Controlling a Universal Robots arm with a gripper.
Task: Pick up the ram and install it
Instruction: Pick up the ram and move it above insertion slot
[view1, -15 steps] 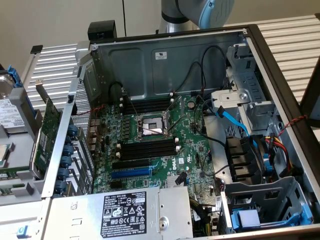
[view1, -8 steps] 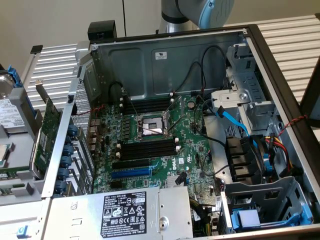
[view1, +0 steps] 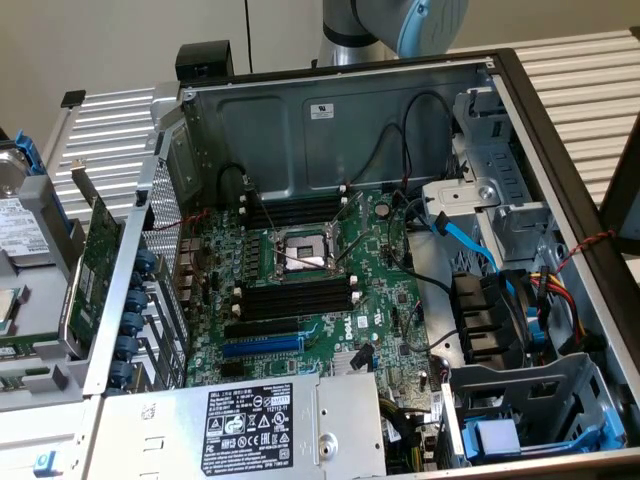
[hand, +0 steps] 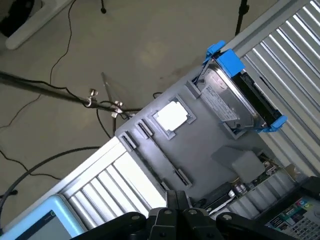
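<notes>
In the wrist view my gripper (hand: 178, 198) is shut, its black fingers pressed together with nothing between them. It hangs over a grey tray (hand: 200, 150) beside the computer case. The ram is in the tray's slotted holders. In the exterior view the arm (view1: 395, 25) reaches in from behind the open case (view1: 330, 110). The motherboard (view1: 320, 330) lies flat inside. Two banks of black memory slots with white end clips, one bank (view1: 295, 212) behind the processor socket (view1: 300, 255) and one bank (view1: 295, 297) in front of it, look unfilled.
A hard drive in a blue caddy (hand: 240, 95) rests at the tray's edge, with a white square part (hand: 172, 116) beside it. A green expansion card with a metal bracket (view1: 95, 260) stands at the exterior view's left. Cables (view1: 470, 245) and a power supply (view1: 250, 420) crowd the case.
</notes>
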